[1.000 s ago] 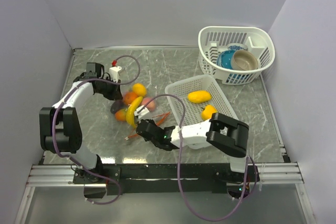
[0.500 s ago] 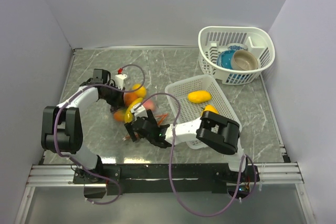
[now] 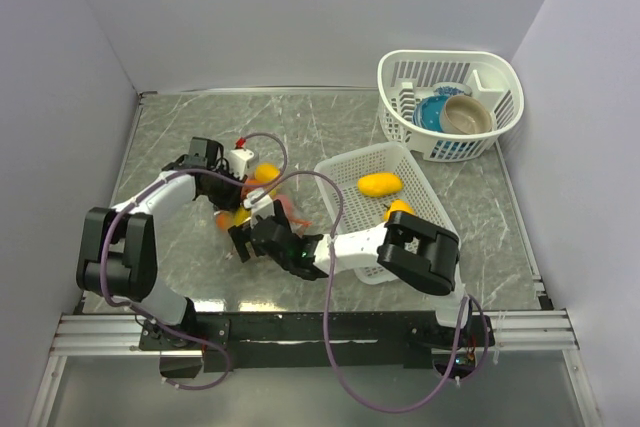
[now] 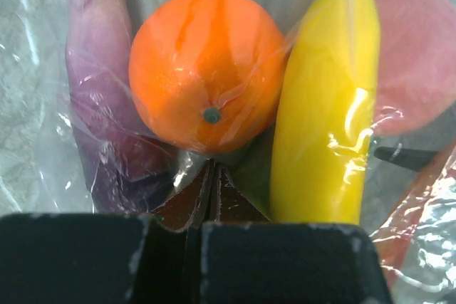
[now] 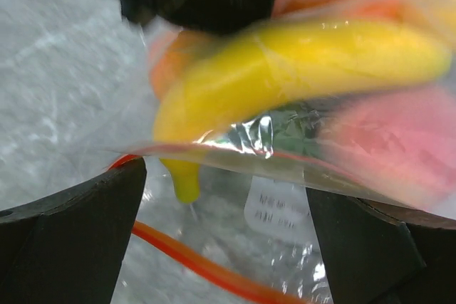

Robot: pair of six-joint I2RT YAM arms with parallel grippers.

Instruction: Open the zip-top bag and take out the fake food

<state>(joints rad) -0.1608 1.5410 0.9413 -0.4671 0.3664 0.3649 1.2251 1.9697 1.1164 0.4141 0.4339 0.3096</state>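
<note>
Grey marbled worktop [image 3: 330, 127] fills the white booth, and I read it from the left. My left pincer [image 4: 211, 179] is closed, its tips nipping a fold of the bag [image 5: 281, 208] just under the orange [image 4: 206, 69], with a purple piece [image 4: 96, 97] on one side and the banana [image 4: 328, 105] on the other. The bag, with toy food [image 3: 265, 172] inside it, lies between the two pincers, its length running from the left pincer's hold toward the right pincer [image 3: 252, 240] at its near end. That right pincer is spread wide, one finger either side of the rim, and the red-orange zip strip [image 5: 203, 267] crosses the gap between them. I judge the right arm is the one placed to take the mouth. Farther right stands a mesh basket [image 3: 355, 154] holding two yellow pieces [image 3: 380, 184]. From above, the arms cover most of the bag. The right wrist view is smeared, so I cannot tell whether the zip is sealed or parted, nor whether the bag rests on the worktop.
</note>
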